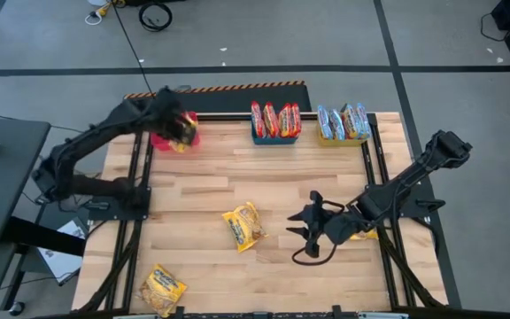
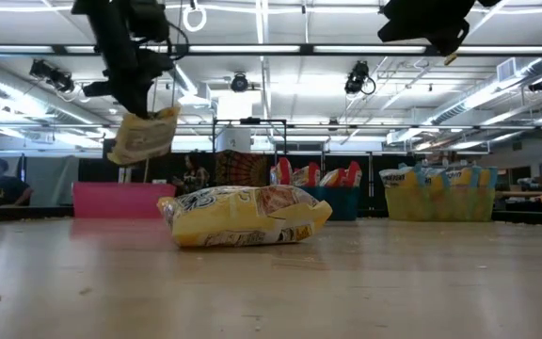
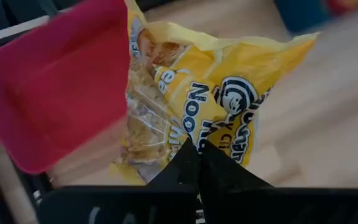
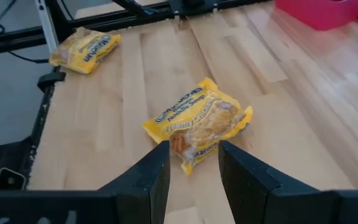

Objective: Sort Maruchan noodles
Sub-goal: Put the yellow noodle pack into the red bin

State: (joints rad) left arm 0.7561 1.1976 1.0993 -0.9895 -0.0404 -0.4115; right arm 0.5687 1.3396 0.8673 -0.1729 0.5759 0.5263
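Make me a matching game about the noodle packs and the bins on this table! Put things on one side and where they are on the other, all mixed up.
Things:
1. Yellow packet in the left gripper
2. Red packets
3. Pale blue packets
4. Yellow packet near the right gripper

Places:
A. Standing in the blue bin
B. Lying flat on the middle of the table
C. Hanging above the red bin
D. Standing in the yellow bin

Pairs: 1-C, 2-A, 3-D, 4-B
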